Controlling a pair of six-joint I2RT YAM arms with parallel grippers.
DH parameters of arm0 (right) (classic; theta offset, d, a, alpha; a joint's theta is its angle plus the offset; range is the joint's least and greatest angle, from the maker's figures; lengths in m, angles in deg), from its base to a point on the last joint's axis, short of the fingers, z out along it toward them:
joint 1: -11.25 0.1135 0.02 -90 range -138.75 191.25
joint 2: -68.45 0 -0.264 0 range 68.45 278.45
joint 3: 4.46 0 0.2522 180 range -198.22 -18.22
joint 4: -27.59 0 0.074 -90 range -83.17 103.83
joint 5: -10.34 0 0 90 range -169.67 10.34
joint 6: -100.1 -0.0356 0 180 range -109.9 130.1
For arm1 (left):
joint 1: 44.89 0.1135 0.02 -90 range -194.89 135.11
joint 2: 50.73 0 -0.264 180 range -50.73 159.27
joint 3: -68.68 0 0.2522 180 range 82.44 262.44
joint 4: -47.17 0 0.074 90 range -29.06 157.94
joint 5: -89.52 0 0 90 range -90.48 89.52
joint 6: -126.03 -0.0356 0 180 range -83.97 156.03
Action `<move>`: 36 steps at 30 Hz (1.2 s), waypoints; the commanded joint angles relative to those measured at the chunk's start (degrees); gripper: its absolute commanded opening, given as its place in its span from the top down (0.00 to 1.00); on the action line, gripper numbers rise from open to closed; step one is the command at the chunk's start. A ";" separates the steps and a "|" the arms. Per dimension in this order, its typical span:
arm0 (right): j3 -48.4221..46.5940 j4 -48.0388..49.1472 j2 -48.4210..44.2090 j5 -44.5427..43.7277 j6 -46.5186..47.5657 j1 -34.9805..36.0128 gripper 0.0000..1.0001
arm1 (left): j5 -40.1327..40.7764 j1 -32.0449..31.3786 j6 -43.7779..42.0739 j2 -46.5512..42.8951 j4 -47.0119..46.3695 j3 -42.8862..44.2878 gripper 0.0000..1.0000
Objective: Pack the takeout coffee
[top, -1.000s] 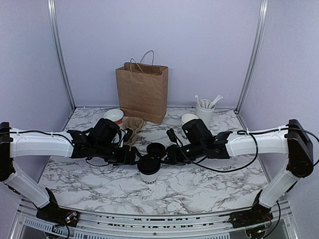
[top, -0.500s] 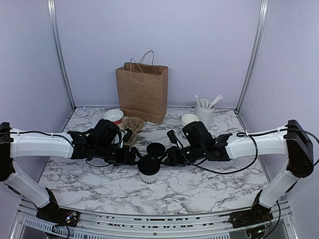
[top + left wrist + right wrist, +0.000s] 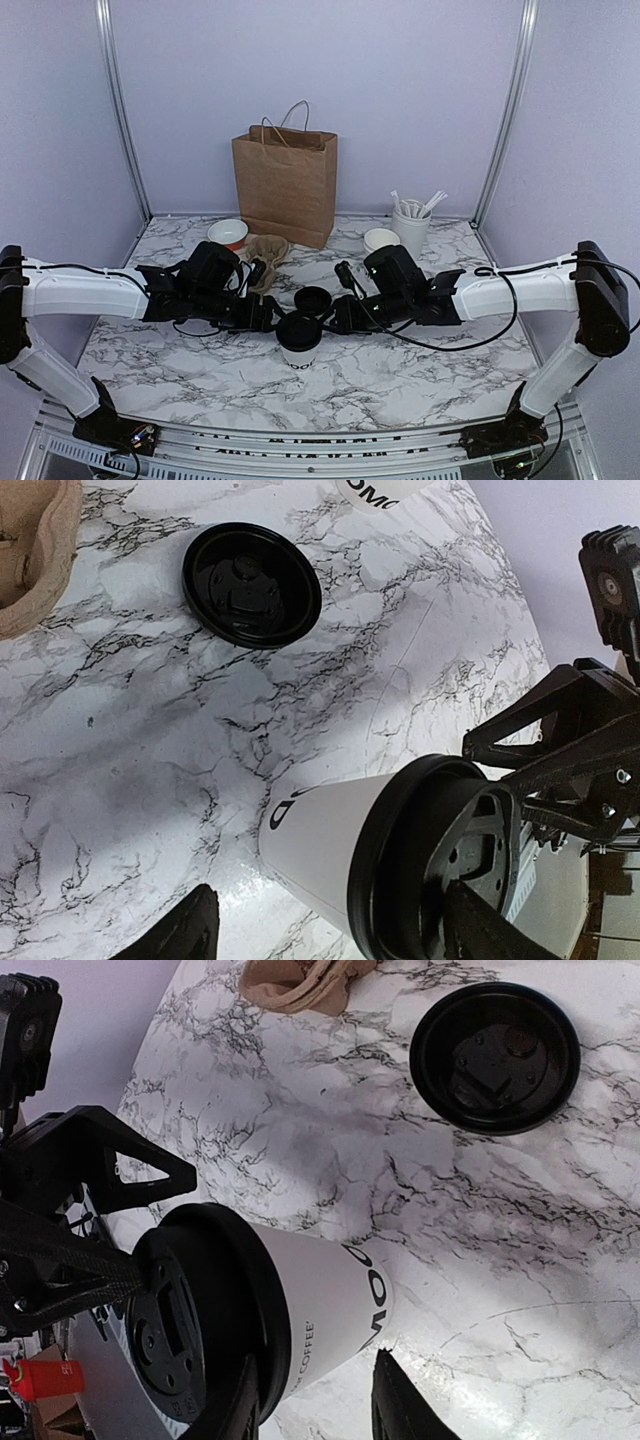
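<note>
The takeout coffee cup [image 3: 298,342], seen from above, stands upright and lidded on the table [image 3: 430,385] between the left gripper [image 3: 271,317] and right gripper [image 3: 331,320], equally near. Left wrist: jaws wide apart, cup just ahead. Right wrist: jaws part-open, empty, cup just ahead.

A white paper cup [image 3: 320,845] capped with a black lid [image 3: 420,870] sits just beyond the spread fingers [image 3: 180,930] of the left gripper [image 3: 330,935] (the finger at the view's left stands clear of the cup wall). A second black lid [image 3: 250,585] lies flat on the marble table [image 3: 150,740], near the brown carrier [image 3: 35,560].
</note>
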 commanded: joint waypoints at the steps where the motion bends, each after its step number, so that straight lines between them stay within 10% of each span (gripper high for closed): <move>1: 0.72 -9.74 3.90 -3.40 0.64 1.84 0.63 | 2.05 -0.27 -0.24 2.03 3.95 -2.39 0.23; 36: -11.17 -10.65 0.06 -2.81 6.43 -2.39 0.63 | 0.40 -0.36 -6.07 -0.15 7.00 5.10 0.23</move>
